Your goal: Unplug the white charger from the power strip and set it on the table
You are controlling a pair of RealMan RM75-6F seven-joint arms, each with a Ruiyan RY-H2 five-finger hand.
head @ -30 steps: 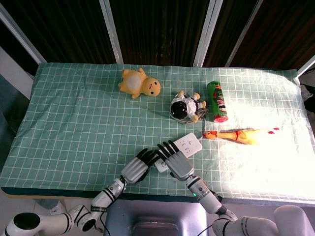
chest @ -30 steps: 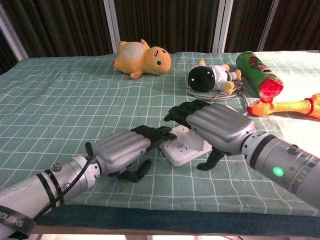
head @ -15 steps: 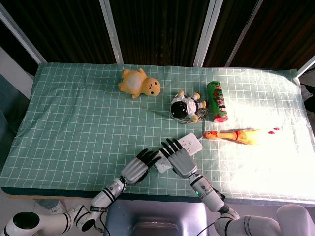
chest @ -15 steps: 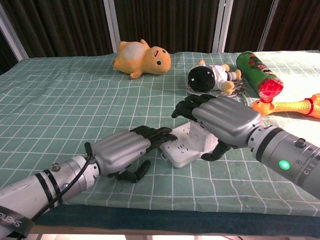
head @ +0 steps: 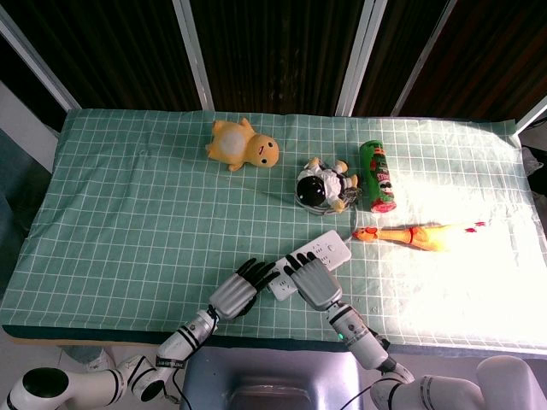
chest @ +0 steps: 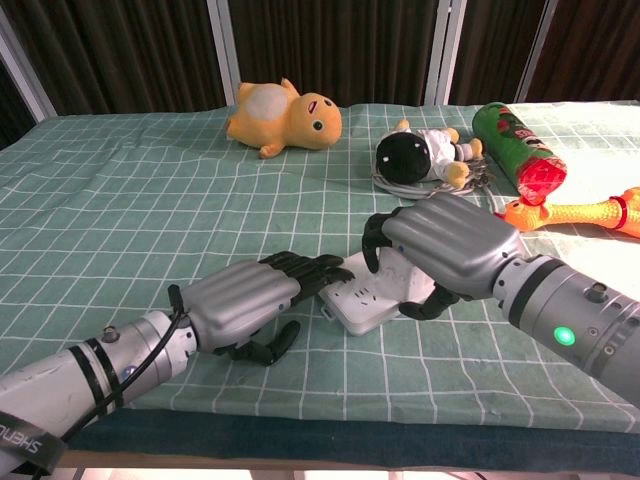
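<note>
The white power strip (head: pixel 330 246) (chest: pixel 352 304) lies slanted near the table's front edge. My left hand (head: pixel 234 291) (chest: pixel 242 298) rests with its fingers (chest: pixel 312 266) on the strip's near left end, thumb down on the cloth. My right hand (head: pixel 311 280) (chest: pixel 446 240) covers the strip's middle. Its fingers curl down over the white charger (chest: pixel 391 264), which stands plugged in the strip, and its thumb comes in from the near side. In the head view the charger is hidden under the hand.
A yellow duck plush (head: pixel 244 145) (chest: pixel 285 115) lies at the back. An astronaut doll (head: pixel 323 184) (chest: pixel 420 155) sits on a coiled cable, beside a green can (head: pixel 377 175) (chest: pixel 518 150). A rubber chicken (head: pixel 414 235) (chest: pixel 575 212) lies right of the strip.
My right hand has drawn back over the strip and its fingers have curled from stretched out to wrapped down around the charger. The left hand has stayed in place.
</note>
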